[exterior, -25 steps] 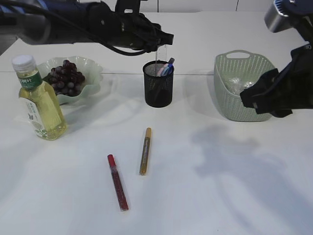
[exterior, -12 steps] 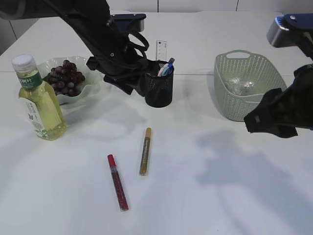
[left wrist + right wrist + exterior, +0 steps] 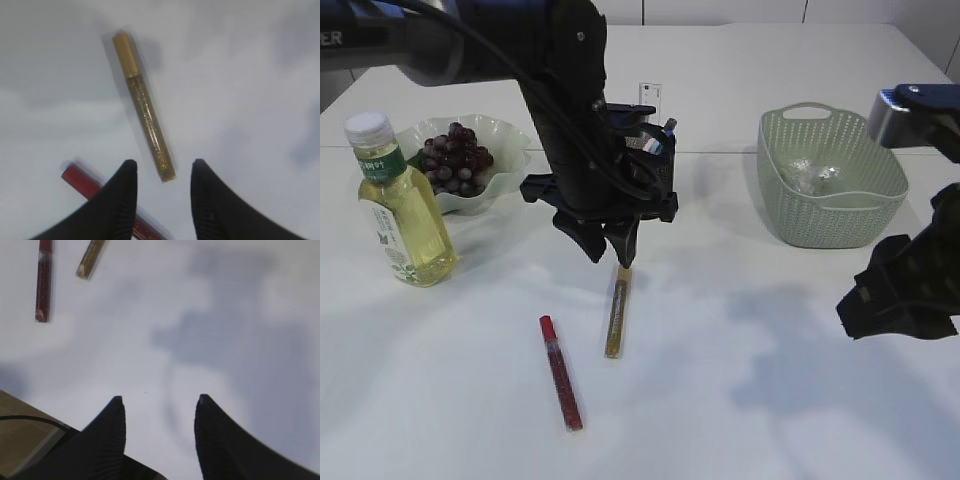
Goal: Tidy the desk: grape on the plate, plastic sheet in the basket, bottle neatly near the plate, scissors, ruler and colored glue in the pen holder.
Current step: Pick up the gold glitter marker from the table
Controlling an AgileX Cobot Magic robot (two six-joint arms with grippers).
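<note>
A gold glue pen (image 3: 617, 310) and a red glue pen (image 3: 561, 372) lie on the white table. My left gripper (image 3: 608, 250) is open and empty, pointing down just above the gold pen's cap end. In the left wrist view the gold pen (image 3: 142, 107) lies ahead of the open left gripper (image 3: 162, 167), with the red pen (image 3: 82, 180) at lower left. The black pen holder (image 3: 658, 175) holds the ruler (image 3: 650, 95) and scissors (image 3: 666, 132). Grapes (image 3: 452, 158) are on the plate (image 3: 510, 140). The bottle (image 3: 398, 205) stands beside it. My right gripper (image 3: 157, 400) is open and empty.
A green basket (image 3: 830, 215) at the right back holds the crumpled plastic sheet (image 3: 810, 175). The right arm (image 3: 900, 290) hangs in front of the basket at the right edge. The right wrist view shows the red pen (image 3: 44, 280), the gold pen (image 3: 90, 257) and the table's edge at lower left.
My left arm has come away from the pen holder, leaving the ruler in it, and lowered over the gold glue pen. My right arm has drawn forward and down, away from the basket.
</note>
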